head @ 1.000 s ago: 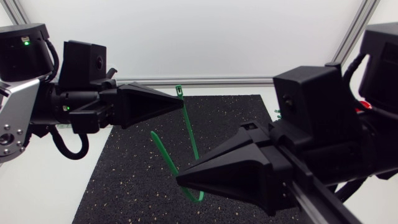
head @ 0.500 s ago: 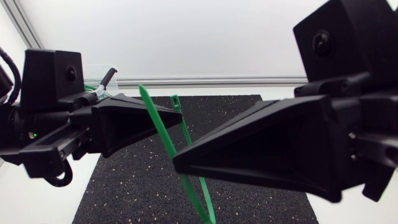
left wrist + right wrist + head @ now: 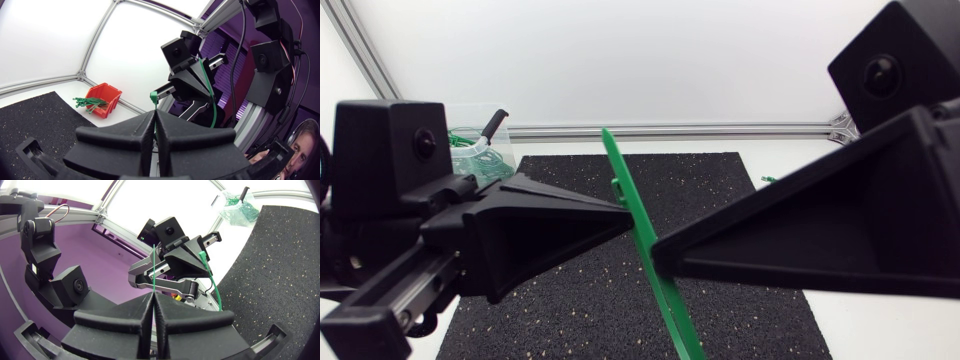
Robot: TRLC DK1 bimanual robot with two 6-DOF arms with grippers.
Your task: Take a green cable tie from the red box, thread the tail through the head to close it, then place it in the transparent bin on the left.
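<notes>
Now both arms have risen toward the camera; the left hand (image 3: 626,215) and right hand (image 3: 656,262) each clamp the green cable tie (image 3: 616,160) at frame centre, and threading seems imminent.

The green cable tie (image 3: 632,200) hangs in mid-air, pinched by both claws. The left claw (image 3: 154,112) grips it just below its small square head, which pokes out past the fingertips. The right claw (image 3: 152,296) clamps the thin tail, which stands straight up from its tips. Between the claws the strap bows in an open curve. The red box (image 3: 102,97), with green ties spilling over its rim, sits well ahead of the left claw. The transparent bin (image 3: 237,207), holding green ties, lies far ahead of the right claw.
</notes>
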